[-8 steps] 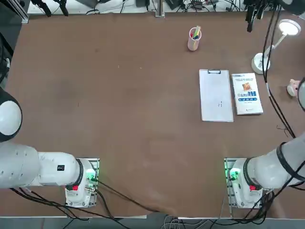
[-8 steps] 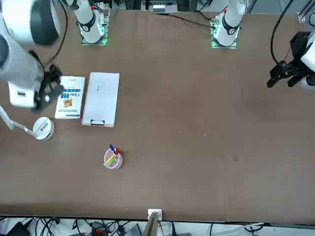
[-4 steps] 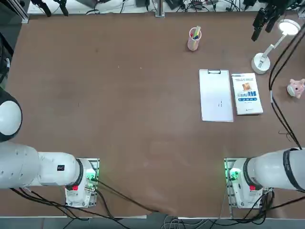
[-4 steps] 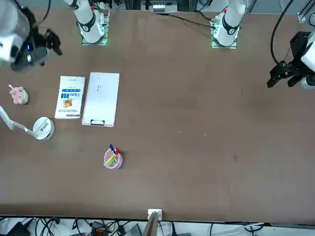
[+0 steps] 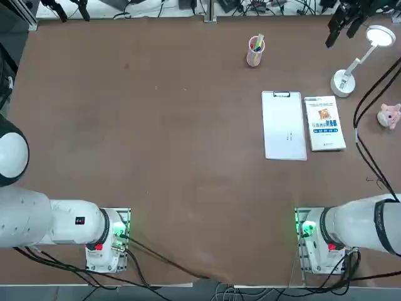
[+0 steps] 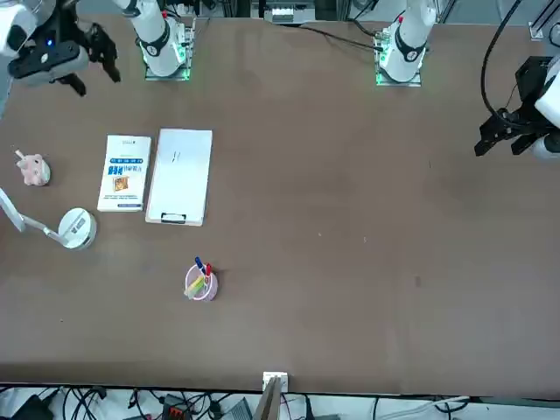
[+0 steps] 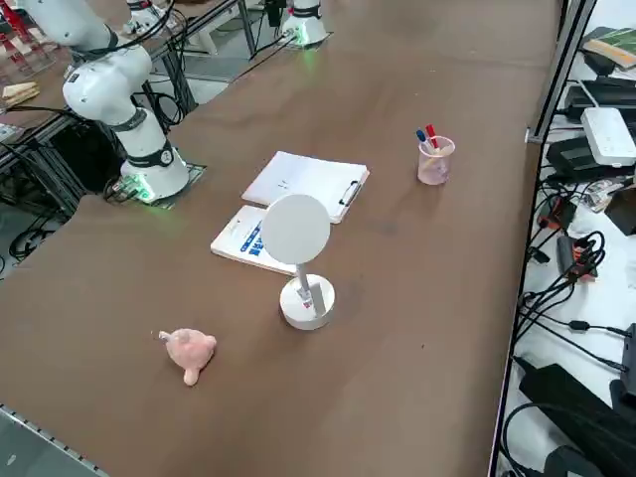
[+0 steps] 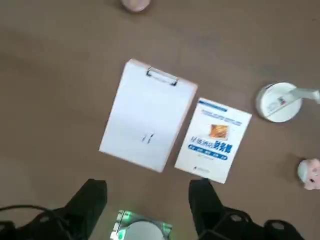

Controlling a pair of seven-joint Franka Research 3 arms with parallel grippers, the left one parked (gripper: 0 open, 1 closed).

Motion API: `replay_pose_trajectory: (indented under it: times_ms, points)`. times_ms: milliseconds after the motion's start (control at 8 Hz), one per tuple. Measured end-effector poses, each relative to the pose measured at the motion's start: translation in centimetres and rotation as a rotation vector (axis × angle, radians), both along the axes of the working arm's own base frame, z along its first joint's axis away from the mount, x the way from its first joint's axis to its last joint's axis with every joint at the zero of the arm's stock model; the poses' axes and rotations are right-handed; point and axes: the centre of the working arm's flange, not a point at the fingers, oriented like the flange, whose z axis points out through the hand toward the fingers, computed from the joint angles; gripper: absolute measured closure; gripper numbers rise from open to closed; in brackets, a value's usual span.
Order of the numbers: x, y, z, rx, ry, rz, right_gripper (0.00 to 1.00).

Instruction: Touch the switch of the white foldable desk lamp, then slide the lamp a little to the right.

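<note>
The white foldable desk lamp [image 5: 343,81] stands at the table's far right, its round disc base [image 7: 306,301] on the wood and its glowing round head [image 5: 380,36] raised on the thin arm. The switch on the base is too small to make out. My right gripper [image 8: 148,200] hangs high above the table, open, with nothing between its fingers. In the wrist view the clipboard and booklet lie far below it and the lamp base [image 8: 278,102] sits off to one side. The gripper [image 6: 94,70] shows at the upper left of the front view, well clear of the lamp [image 6: 77,227].
A white clipboard [image 5: 284,125] and a booklet [image 5: 324,123] lie side by side near the lamp. A pink pen cup [image 5: 255,51] stands farther left at the back. A small pink pig toy [image 5: 388,116] lies at the right edge. Cables run along the table's far edge.
My right arm has swung up and away from over the booklet and lamp area, uncovering the pink toy. Its fingers stayed open. The lamp has not moved.
</note>
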Motion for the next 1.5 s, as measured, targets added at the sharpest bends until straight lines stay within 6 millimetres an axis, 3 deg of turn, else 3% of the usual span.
replay_pose_trajectory:
  times_ms: [375,625,1000,1500]
  points:
    - [5.4,-4.3,0.4,-0.007,-0.027,-0.111,0.0]
    - [7.0,-4.5,0.1,-0.008,-0.045,-0.221,0.0]
    - [7.1,-3.1,0.1,-0.003,-0.054,-0.309,0.0]
    - [6.2,-2.8,0.3,0.025,-0.009,-0.332,0.0]
